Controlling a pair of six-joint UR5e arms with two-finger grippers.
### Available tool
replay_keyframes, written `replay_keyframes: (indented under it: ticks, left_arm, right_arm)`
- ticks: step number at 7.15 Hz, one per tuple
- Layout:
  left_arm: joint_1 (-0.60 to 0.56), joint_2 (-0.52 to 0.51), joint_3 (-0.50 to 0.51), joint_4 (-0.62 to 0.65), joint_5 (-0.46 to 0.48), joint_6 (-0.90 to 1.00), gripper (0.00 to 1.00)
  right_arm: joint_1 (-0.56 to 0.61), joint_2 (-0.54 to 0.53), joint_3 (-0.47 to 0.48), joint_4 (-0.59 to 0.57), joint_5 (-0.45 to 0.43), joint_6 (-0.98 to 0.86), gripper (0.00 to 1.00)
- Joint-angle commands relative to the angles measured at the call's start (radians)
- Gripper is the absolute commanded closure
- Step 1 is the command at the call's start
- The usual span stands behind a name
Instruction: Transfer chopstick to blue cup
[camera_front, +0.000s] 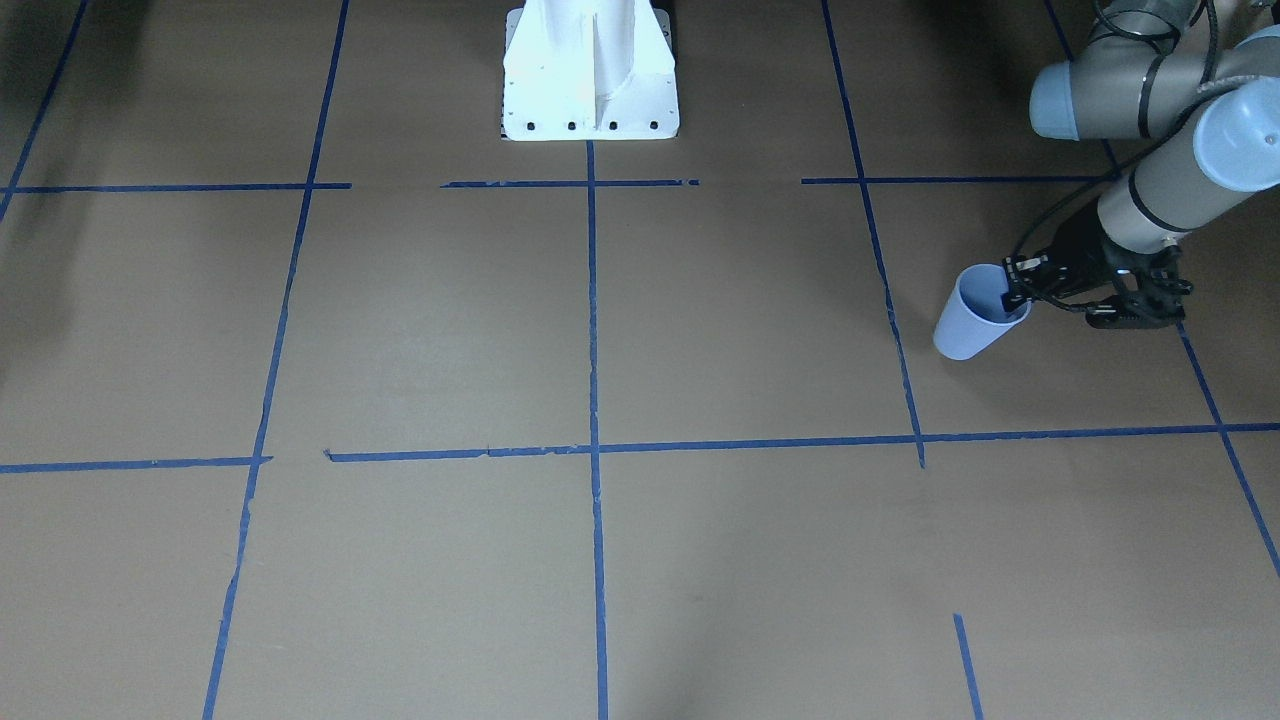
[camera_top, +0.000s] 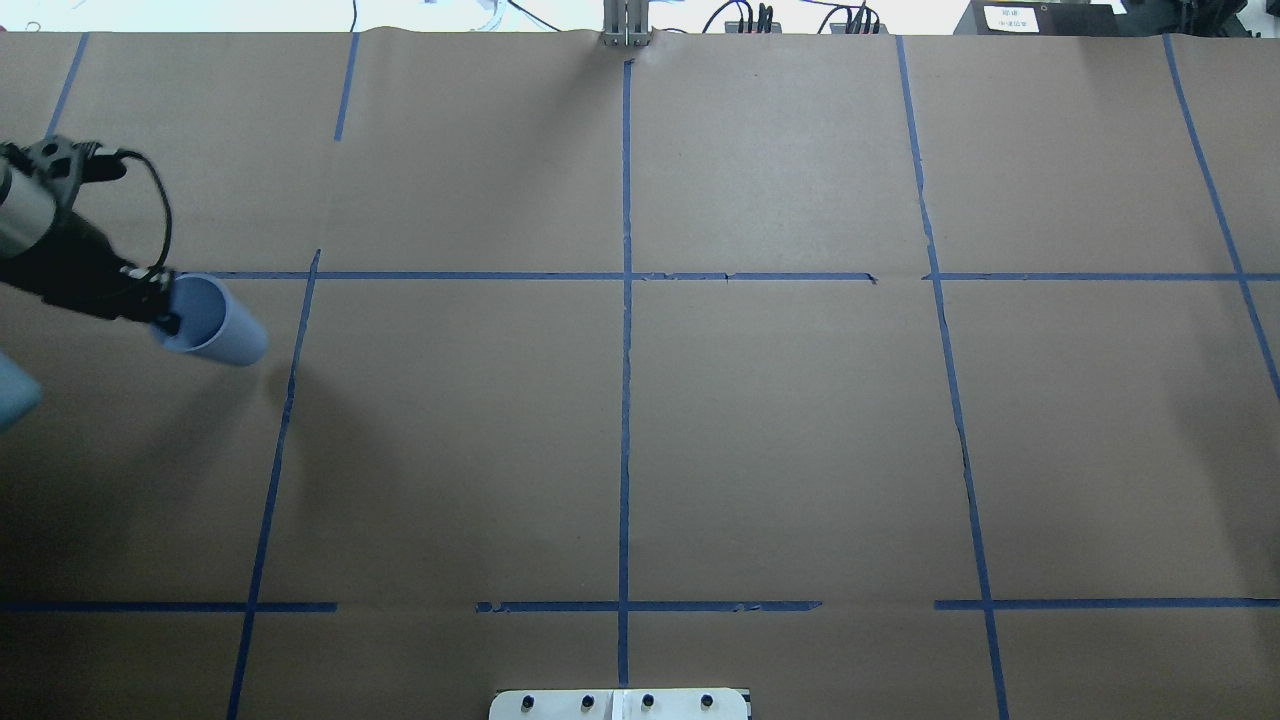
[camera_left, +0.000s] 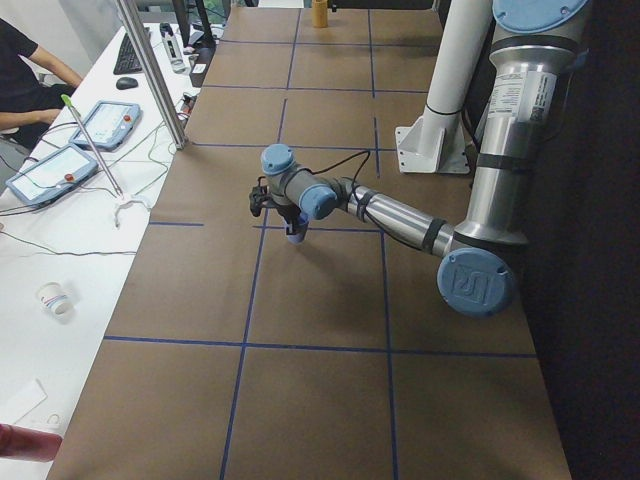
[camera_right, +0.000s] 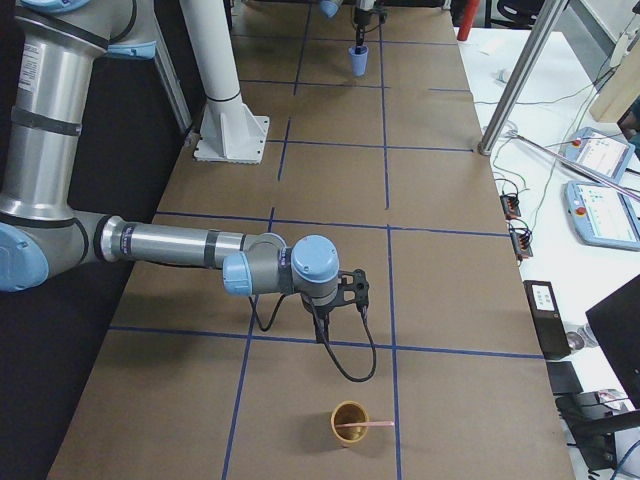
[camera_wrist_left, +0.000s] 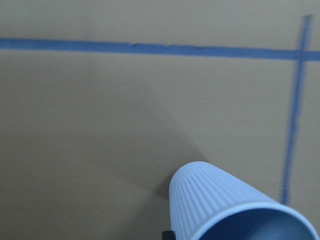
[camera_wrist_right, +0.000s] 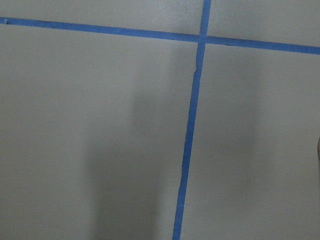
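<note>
Brown counter, left arm reaching low, left jaws clamped on the tipped blue cup at its rim, right arm stretched flat, right jaws are wide apart, only the right side view shows a tan cup near those jaws, chopstick lying across it

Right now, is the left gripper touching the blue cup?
Touching. In the front-facing view the left gripper overlaps the rim of the blue cup, one finger inside it, no gap; the overhead view agrees.
</note>
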Motion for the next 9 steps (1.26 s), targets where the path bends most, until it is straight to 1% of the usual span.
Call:
replay_keyframes:
  ticks: [1, 2, 3, 4, 5, 6, 7, 9]
  left_arm:
    - [0.134, -0.268, -0.062, 0.177, 0.017, -0.277, 1.0]
    - [0.236, -0.376, -0.058, 0.24, 0.105, -0.365, 1.0]
    - [0.354, -0.464, -0.023, 0.247, 0.226, -0.407, 1.0]
    - [0.397, -0.518, 0.057, 0.239, 0.274, -0.415, 1.0]
    - [0.405, -0.597, 0.155, 0.233, 0.282, -0.415, 1.0]
    - [0.418, -0.64, 0.213, 0.224, 0.281, -0.413, 1.0]
    - [0.442, -0.648, 0.222, 0.224, 0.282, -0.409, 1.0]
    - [0.454, -0.647, 0.241, 0.212, 0.282, -0.409, 1.0]
  right_arm:
    - [0.0, 0.001, 0.0, 0.002, 0.0, -0.002, 0.0]
    - [0.0, -0.001, 0.0, 0.018, 0.0, -0.014, 0.0]
    - [0.0, -0.001, -0.001, 0.055, -0.001, -0.019, 0.0]
    - [0.0, -0.001, -0.017, 0.058, 0.002, -0.018, 0.0]
    - [0.0, -0.001, -0.023, 0.058, 0.002, -0.008, 0.0]
    - [0.0, -0.003, -0.023, 0.06, 0.005, -0.007, 0.0]
    - [-0.002, -0.001, -0.023, 0.06, 0.006, -0.008, 0.0]
    - [-0.003, 0.001, -0.023, 0.058, 0.009, -0.002, 0.0]
